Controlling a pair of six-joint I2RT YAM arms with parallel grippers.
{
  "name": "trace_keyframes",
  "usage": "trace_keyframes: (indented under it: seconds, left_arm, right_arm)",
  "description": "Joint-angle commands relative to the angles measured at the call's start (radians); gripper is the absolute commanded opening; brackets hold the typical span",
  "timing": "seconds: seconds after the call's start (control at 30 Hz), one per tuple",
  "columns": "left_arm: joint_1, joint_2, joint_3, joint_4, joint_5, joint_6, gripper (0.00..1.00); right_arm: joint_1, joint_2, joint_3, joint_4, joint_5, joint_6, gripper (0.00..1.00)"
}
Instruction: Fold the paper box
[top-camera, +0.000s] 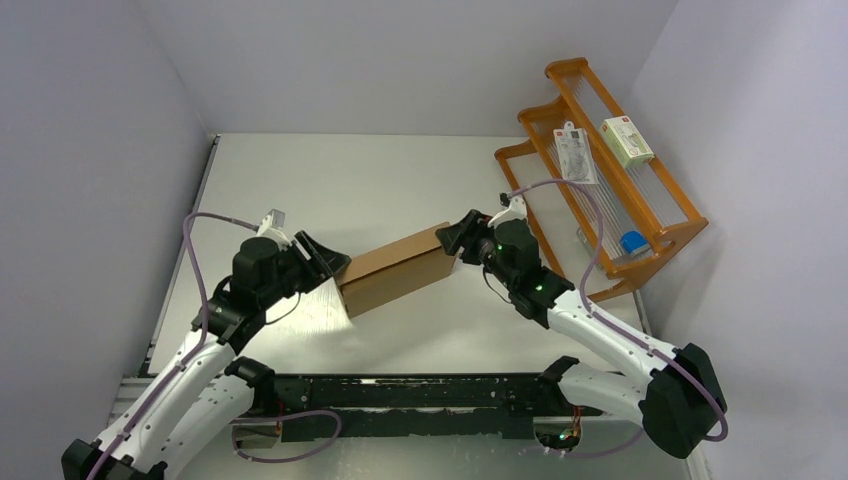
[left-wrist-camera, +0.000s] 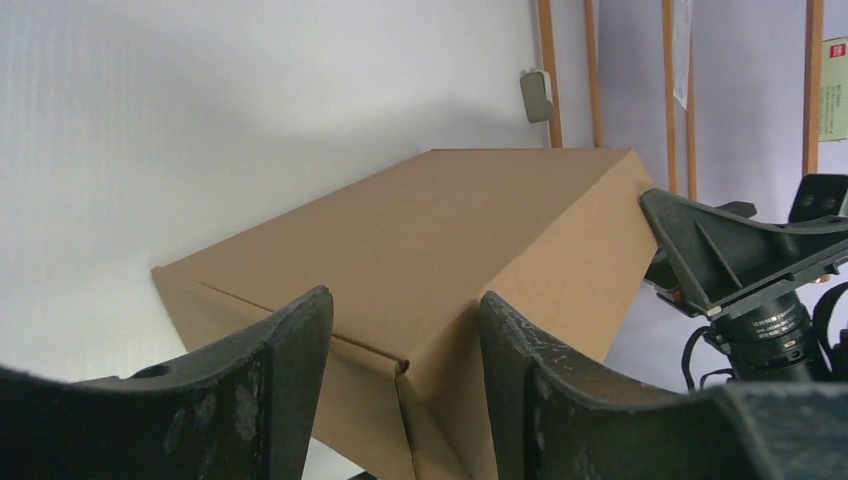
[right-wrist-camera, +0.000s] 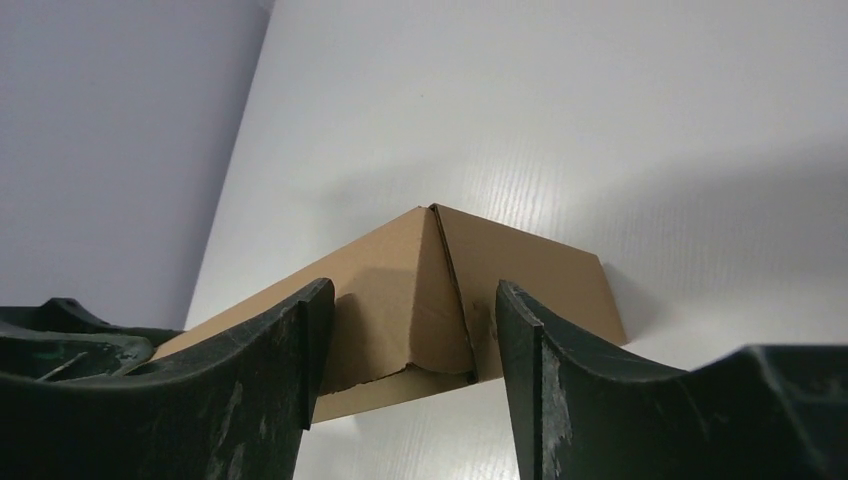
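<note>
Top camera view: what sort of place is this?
Probably a robotics lab test cell: left arm and right arm bolted to a white table, plain white walls closing it in, an orange rack holding small packages.

Left gripper (top-camera: 338, 265), right gripper (top-camera: 447, 240); jaws parted

Bright even light, soft shadows, mild edge blur

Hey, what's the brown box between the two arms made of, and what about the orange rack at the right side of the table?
The paper box looks like plain brown cardboard, matte and unprinted: creased folds and raw cut edges show at its corners. The rack looks like wood under a glossy orange varnish, judging by its sheen, though plastic cannot be ruled out.
</note>
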Motion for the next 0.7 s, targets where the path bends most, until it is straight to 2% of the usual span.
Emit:
trace_keyframes:
  seconds: [0.0, 0.37, 0.5, 0.57, 0.67]
  left_arm:
    - [0.007, 0.008, -0.028, 0.108, 0.048, -0.054, 0.61]
    - [0.009, 0.170, 0.035, 0.233, -0.068, -0.010, 0.65]
    - [0.014, 0.269, 0.114, 0.238, -0.098, 0.065, 0.68]
    - [0.024, 0.297, 0.156, 0.218, -0.098, 0.111, 0.71]
    - [0.047, 0.309, 0.202, 0.172, -0.087, 0.171, 0.76]
  right_arm:
    - [0.002, 0.022, -0.055, 0.053, -0.034, 0.060, 0.63]
    - [0.080, 0.120, -0.093, 0.231, 0.132, 0.109, 0.56]
    - [0.091, 0.178, -0.053, 0.279, 0.164, 0.071, 0.55]
    - [0.090, 0.205, 0.006, 0.257, 0.153, 0.033, 0.57]
    - [0.091, 0.218, 0.089, 0.206, 0.139, -0.005, 0.66]
